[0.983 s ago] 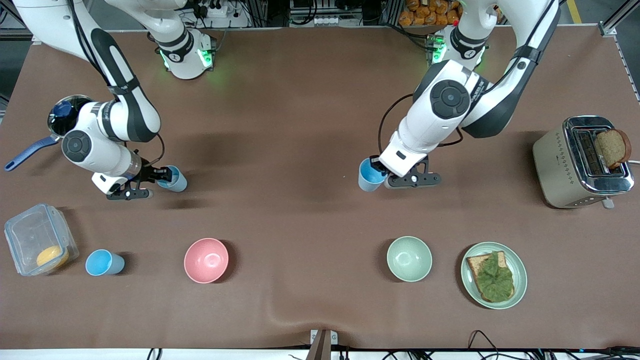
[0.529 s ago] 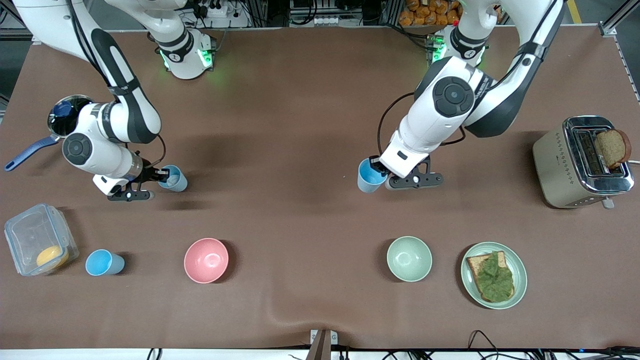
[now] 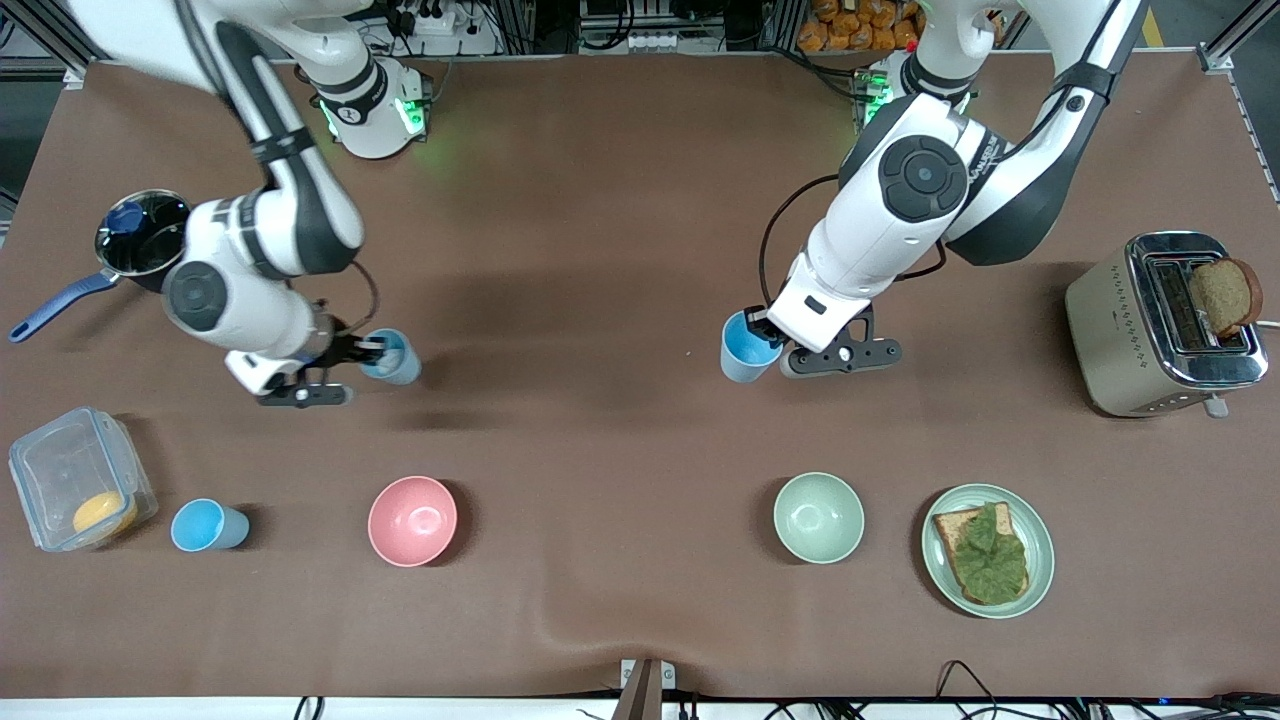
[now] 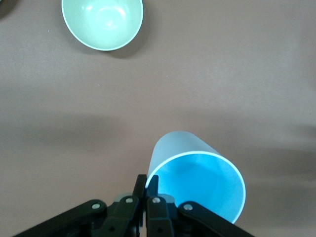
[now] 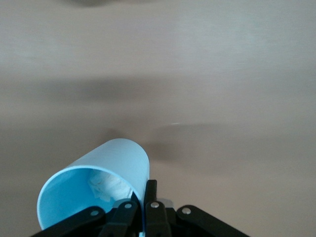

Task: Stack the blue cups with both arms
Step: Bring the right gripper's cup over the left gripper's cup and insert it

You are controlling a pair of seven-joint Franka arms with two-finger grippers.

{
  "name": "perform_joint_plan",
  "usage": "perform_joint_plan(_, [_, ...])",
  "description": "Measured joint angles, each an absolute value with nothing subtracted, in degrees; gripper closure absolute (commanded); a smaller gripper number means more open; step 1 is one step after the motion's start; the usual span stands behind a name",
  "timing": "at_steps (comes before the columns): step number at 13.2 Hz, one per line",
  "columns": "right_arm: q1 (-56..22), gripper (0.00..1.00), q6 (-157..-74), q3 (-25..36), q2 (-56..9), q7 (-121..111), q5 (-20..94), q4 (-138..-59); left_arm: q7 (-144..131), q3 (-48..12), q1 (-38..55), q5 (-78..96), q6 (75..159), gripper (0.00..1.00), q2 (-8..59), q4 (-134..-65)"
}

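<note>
Brown cloth-covered table [image 3: 620, 250], racks and cables along the robots' edge.

Item 1: right gripper [image 3: 352, 352], fingers pinched shut on the rim of a small tapered light-blue plastic cup [image 3: 392, 357], carried above the table toward mid-table. In the right wrist view the cup [image 5: 96, 190] hangs tilted with a pale crumpled scrap inside; what it is cannot be made out.

Item 2: left gripper [image 3: 765, 328], fingers closed on the rim wall of a second light-blue plastic cup [image 3: 745, 347], held over mid-table. The left wrist view shows this cup [image 4: 195, 185] mouth-up and empty.

Item 3: third blue plastic cup [image 3: 207, 525], upright on the table beside a clear lidded plastic box [image 3: 78, 490] holding an orange lump.

Item 4: round pink bowl [image 3: 412, 520]; round pale-green bowl [image 3: 818, 517]; green plate with a leaf-topped bread slice [image 3: 988, 550]; chrome toaster with one bread slice [image 3: 1165, 322]; black saucepan with blue handle [image 3: 140, 240].

Handling note, as judgement: bring the two held cups together over bare cloth, keep one upright as receiver, align rims squarely before lowering the other, and release only once seated; the rim grip may obstruct nesting.

Obscured: both grippers' fingertips are partly hidden by the wrists in the front view; cup bases face away in the wrist views.
</note>
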State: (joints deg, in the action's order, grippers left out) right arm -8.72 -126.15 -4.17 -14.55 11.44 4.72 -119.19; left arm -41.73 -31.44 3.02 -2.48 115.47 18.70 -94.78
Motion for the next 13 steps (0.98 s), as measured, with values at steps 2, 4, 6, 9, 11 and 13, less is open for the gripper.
perform_joint_plan(2, [-14.7,1.0,-125.9,-4.4,-14.5,19.8,6.4,-117.6,-41.7,-31.4,3.0,-2.5,113.2,1.0,18.6,-93.2])
perform_joint_plan(4, [-21.2,1.0,-126.0,-4.5,-14.7,30.1,7.2,-115.9,-41.7,-31.4,2.7,-2.6,111.9,1.0,18.4,-92.2])
perform_joint_plan(6, [-26.9,1.0,-126.9,-4.5,-16.4,40.3,7.6,-113.4,-41.7,-31.3,2.3,-2.6,111.6,1.0,18.4,-91.9])
perform_joint_plan(9, [-34.7,1.0,-132.7,-4.5,-22.6,53.7,7.6,-109.2,-41.7,-31.2,2.1,-2.6,111.3,1.0,18.4,-91.9])
perform_joint_plan(11, [-38.0,1.0,-137.0,-4.5,-26.9,59.1,7.6,-107.5,-41.7,-31.1,2.0,-2.6,110.1,1.0,18.4,-92.1])
perform_joint_plan(13, [-39.7,1.0,-139.4,-4.5,-29.6,61.9,7.6,-106.3,-41.7,-31.0,2.0,-2.6,109.8,1.0,18.6,-92.6])
